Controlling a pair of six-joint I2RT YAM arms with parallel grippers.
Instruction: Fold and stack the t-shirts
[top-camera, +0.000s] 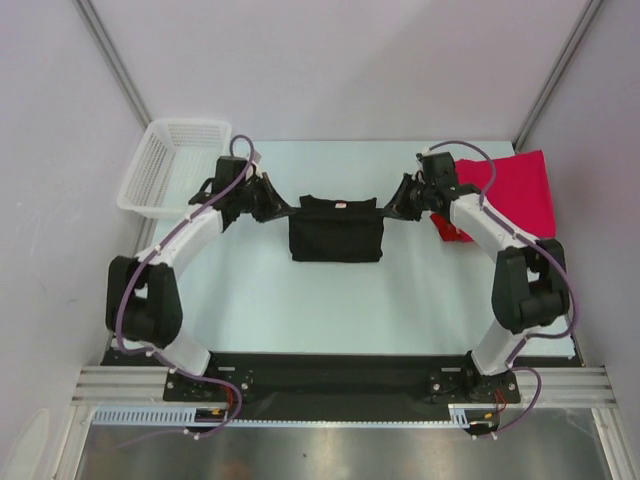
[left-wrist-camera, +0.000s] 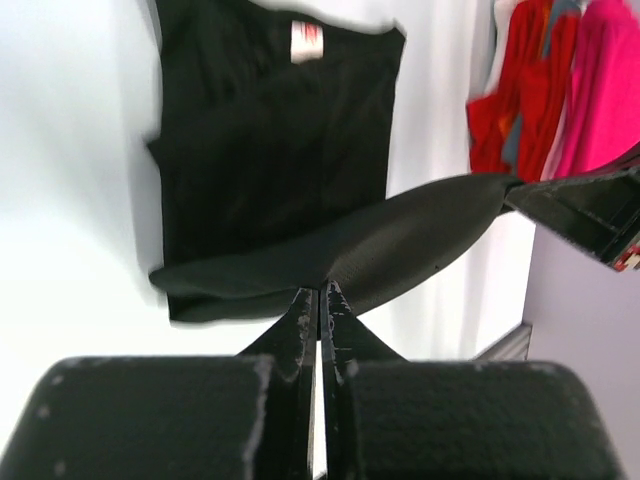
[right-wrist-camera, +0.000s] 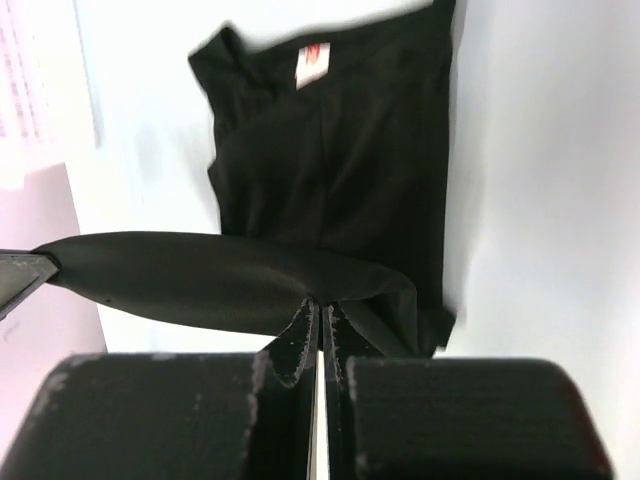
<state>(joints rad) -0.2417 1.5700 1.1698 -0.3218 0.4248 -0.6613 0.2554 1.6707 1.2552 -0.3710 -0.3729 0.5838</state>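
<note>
- The black t-shirt (top-camera: 336, 235) is seen at the middle of the table (top-camera: 300, 300), folded into a rough rectangle with its long axis running left to right.
- Its collar edge is turned to the far side; the small neck label (left-wrist-camera: 306, 42) is spotted there, at the middle of that edge.
- The near edge is lifted and drawn out taut between the two arms, each near corner pulled into a stretched point; the rest of the cloth is spread toward the near side.
- The left gripper (top-camera: 283, 212) is pressed together on the shirt's near left corner, with cloth pinched between the fingertips in the left wrist view.
- The right gripper (top-camera: 392, 210) is likewise clamped on the near right corner, fingers closed on black cloth.
- Both arms are bent at the elbow and reached forward and inward, wrists raised and pointed at each other across the shirt.
- The red t-shirts (top-camera: 520, 190) are piled at the far right, just beyond the right arm.
- A white mesh basket (top-camera: 170, 165) is seen at the far left corner.
</note>
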